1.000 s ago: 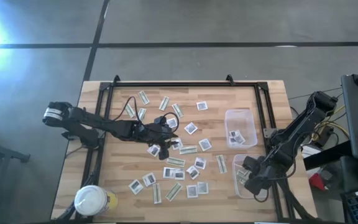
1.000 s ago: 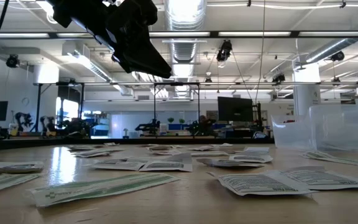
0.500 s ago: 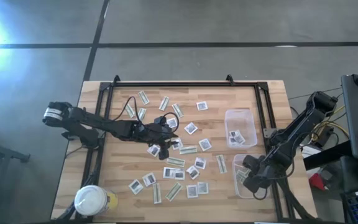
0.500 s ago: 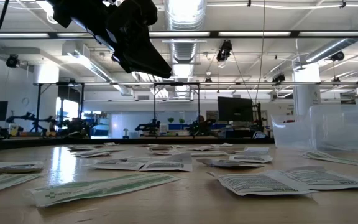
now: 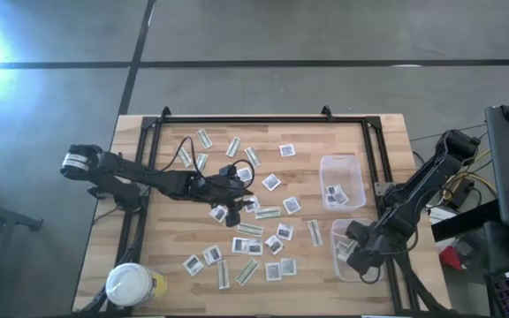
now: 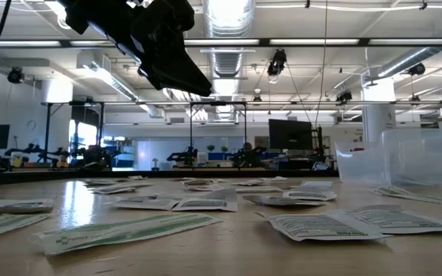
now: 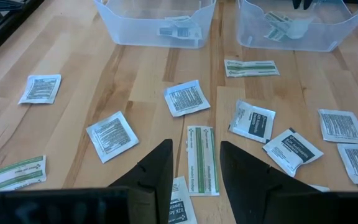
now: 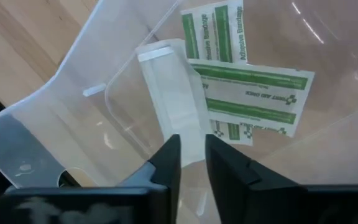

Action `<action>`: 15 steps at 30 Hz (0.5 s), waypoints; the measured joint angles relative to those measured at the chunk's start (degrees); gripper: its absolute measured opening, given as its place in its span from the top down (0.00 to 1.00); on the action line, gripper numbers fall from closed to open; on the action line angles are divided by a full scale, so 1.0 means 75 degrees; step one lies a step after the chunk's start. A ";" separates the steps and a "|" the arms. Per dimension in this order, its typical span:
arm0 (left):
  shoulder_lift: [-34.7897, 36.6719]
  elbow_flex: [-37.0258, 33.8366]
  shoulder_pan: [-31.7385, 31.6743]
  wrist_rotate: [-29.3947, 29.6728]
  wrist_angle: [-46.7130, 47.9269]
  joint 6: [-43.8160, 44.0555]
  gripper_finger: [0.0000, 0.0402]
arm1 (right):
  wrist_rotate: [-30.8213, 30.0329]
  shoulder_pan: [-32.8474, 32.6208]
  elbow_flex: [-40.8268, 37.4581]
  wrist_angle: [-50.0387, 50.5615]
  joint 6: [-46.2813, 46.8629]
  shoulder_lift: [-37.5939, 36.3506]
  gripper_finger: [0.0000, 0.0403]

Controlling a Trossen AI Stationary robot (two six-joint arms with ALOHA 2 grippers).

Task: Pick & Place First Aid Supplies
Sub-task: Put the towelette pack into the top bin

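Dozens of first aid supplies (image 5: 253,231) lie scattered across the middle of your table (image 5: 175,256) in the high view, with the left gripper (image 5: 234,188) over them at centre and the right gripper (image 5: 353,250) at the lower-right tub (image 5: 346,268).

In the left wrist view, the fingers (image 7: 154,174) stand apart, holding nothing, above a green strip (image 7: 202,160).

In the right wrist view, the narrowly parted fingers (image 8: 169,158) flank a pale strip (image 8: 174,99) inside the tub (image 8: 48,112); you cannot tell if it is gripped.

We see the left gripper (image 5: 234,187) reaching over packets (image 5: 250,230) scattered on the table (image 5: 166,247). The right gripper (image 5: 353,253) hangs over the nearer clear tub (image 5: 336,231); a white-lidded jar (image 5: 131,284) stands at one corner.
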State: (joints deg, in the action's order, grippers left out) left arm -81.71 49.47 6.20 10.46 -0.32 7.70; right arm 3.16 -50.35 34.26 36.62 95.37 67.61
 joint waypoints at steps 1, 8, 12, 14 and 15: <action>0.0000 0.0000 0.0000 0.0000 -0.0003 -0.0008 0.69 | 0.0034 0.0000 0.0000 0.0000 -0.0021 0.0000 0.79; 0.0000 0.0000 -0.0015 0.0017 0.0000 -0.0184 0.69 | 0.0444 0.0000 0.0004 0.0009 -0.0158 -0.0227 0.68; 0.0000 0.0000 -0.0038 0.0017 0.0029 -0.0201 0.69 | 0.0373 0.0002 0.0136 0.0015 -0.0409 -0.0463 0.67; 0.0000 0.0000 -0.0083 0.0017 0.0096 -0.0211 0.69 | 0.0185 0.0001 0.0250 0.0009 -0.0623 -0.0594 0.67; 0.0000 0.0000 -0.0114 0.0017 0.0184 -0.0216 0.69 | -0.0036 0.0000 0.0306 0.0013 -0.0745 -0.0660 0.67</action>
State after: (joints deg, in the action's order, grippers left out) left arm -81.71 49.47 5.34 10.59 1.06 6.09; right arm 2.89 -50.35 36.56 36.72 89.79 62.66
